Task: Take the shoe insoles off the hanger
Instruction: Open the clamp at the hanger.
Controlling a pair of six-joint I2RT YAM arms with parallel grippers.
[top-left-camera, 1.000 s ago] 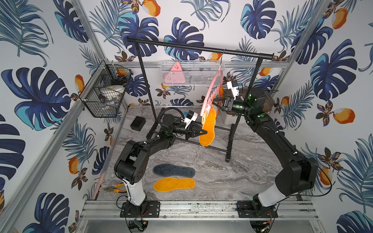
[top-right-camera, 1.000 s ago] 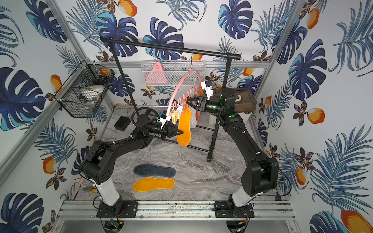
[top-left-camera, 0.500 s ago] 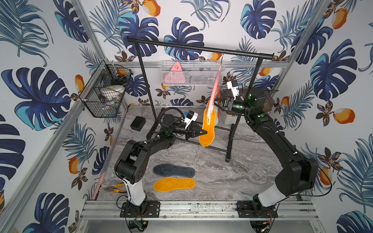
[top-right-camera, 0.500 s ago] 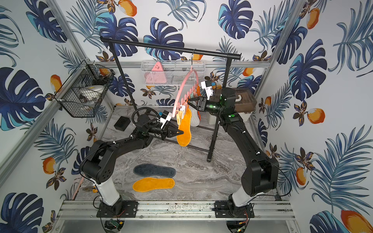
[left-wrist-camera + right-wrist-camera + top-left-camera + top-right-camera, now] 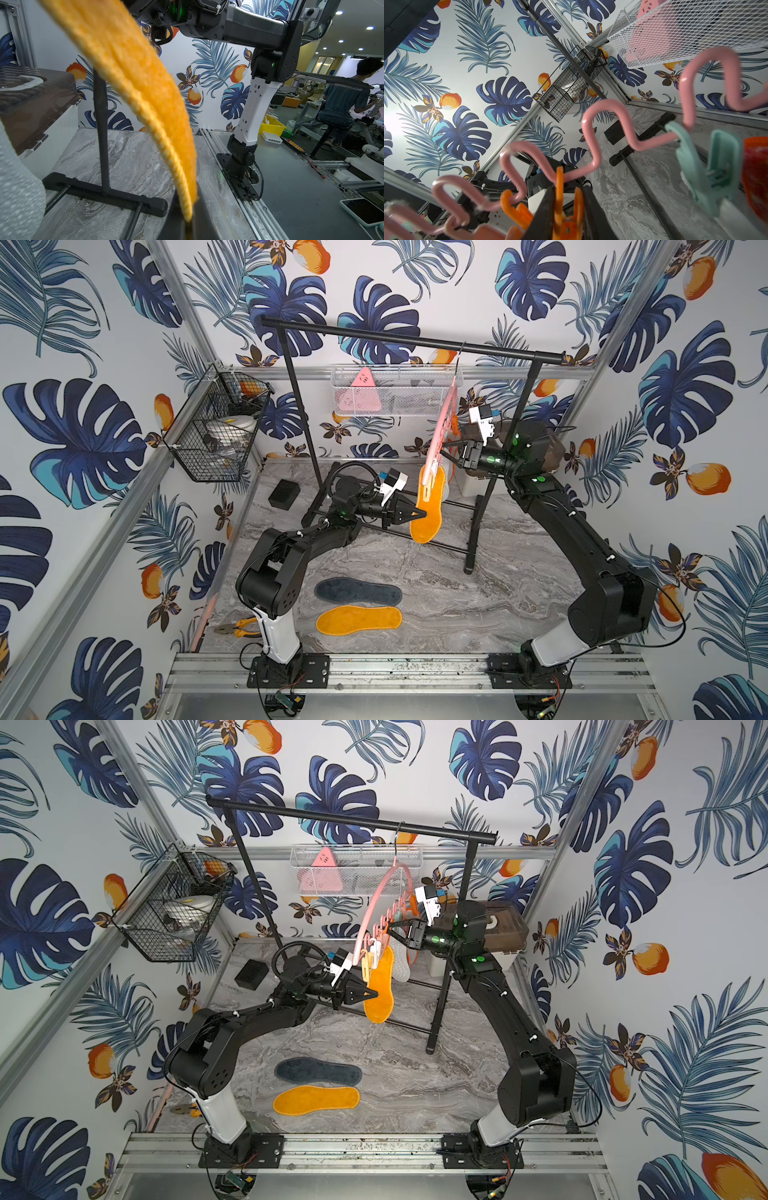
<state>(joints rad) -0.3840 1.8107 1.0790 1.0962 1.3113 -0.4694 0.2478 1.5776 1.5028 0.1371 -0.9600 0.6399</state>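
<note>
The pink hanger (image 5: 442, 414) (image 5: 374, 903) hangs from the black rail, its wavy bar (image 5: 608, 128) carrying small clips. An orange insole (image 5: 428, 506) (image 5: 380, 986) (image 5: 135, 83) hangs from it. My left gripper (image 5: 422, 515) (image 5: 374, 994) (image 5: 188, 220) is shut on that insole's lower edge. My right gripper (image 5: 444, 448) (image 5: 390, 926) (image 5: 568, 193) is shut on an orange clip (image 5: 577, 209), squeezing its two levers. A pale insole (image 5: 401, 965) and a red-orange mesh one (image 5: 756, 176) hang further along, by a mint clip (image 5: 710, 172). A navy insole (image 5: 357, 591) and an orange one (image 5: 358, 619) lie on the table.
The black garment rail (image 5: 407, 339) stands across the back, its foot bar (image 5: 104, 193) on the marble table. A black wire basket (image 5: 216, 435) hangs at the left wall and a white mesh shelf (image 5: 395, 389) at the back. A brown-lidded bin (image 5: 498, 928), a black box (image 5: 284, 493) and pliers (image 5: 237, 628) are nearby.
The right gripper's jaws have closed on the orange clip. The hanger has swung to stand more edge-on. The left gripper keeps its hold on the hanging orange insole.
</note>
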